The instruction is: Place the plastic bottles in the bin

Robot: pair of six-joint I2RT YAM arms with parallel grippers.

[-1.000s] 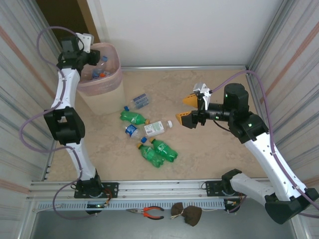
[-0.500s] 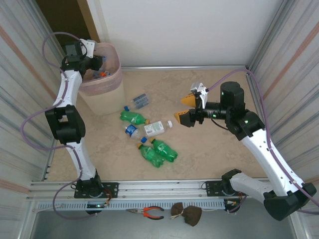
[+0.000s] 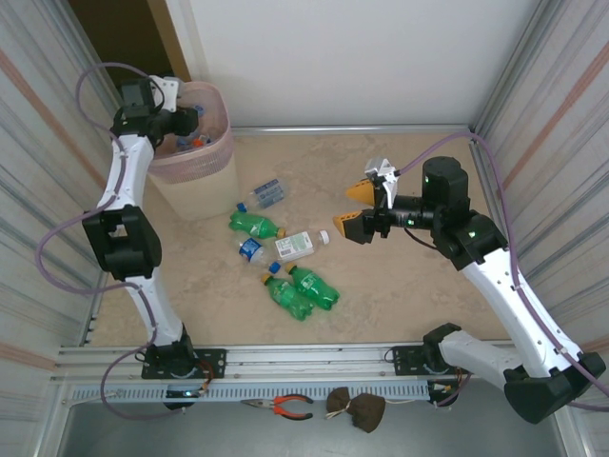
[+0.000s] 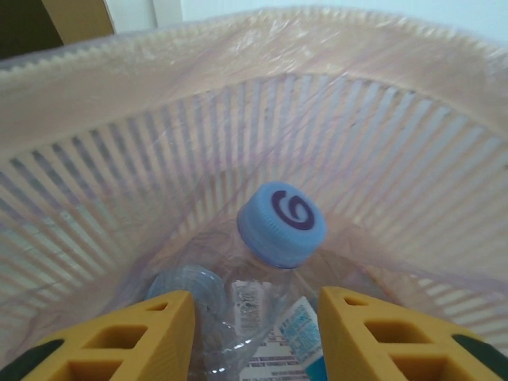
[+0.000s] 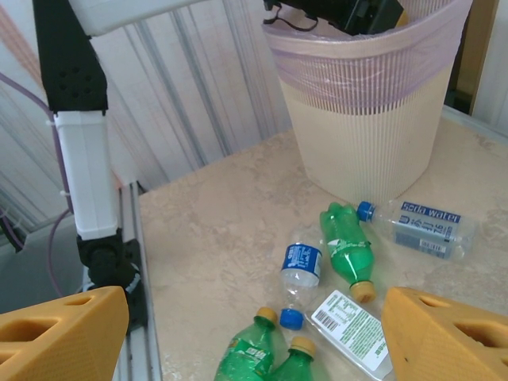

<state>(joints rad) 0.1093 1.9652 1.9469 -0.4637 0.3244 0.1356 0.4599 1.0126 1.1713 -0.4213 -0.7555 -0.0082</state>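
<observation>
Locate bin (image 3: 205,195) in far left corner, upright, pink liner folded over rim. Find left gripper (image 4: 255,295) above its mouth, yellow fingers (image 4: 143,333) parted on either side of a clear blue-capped bottle (image 4: 282,226) standing on end inside, cap up toward the wrist camera; cannot tell whether pads touch it. Note right gripper (image 3: 354,209) wide open and empty above table (image 3: 419,295), right of centre. Count six bottles lying flat between bin and right gripper: blue-labelled water bottle (image 3: 268,193) farthest, cap left; green bottle (image 3: 255,225), cap right; small clear bottle (image 3: 250,250), cap near-right; white bottle (image 3: 300,245), cap right; green pair (image 3: 314,286) side by side nearest, caps far-left.
</observation>
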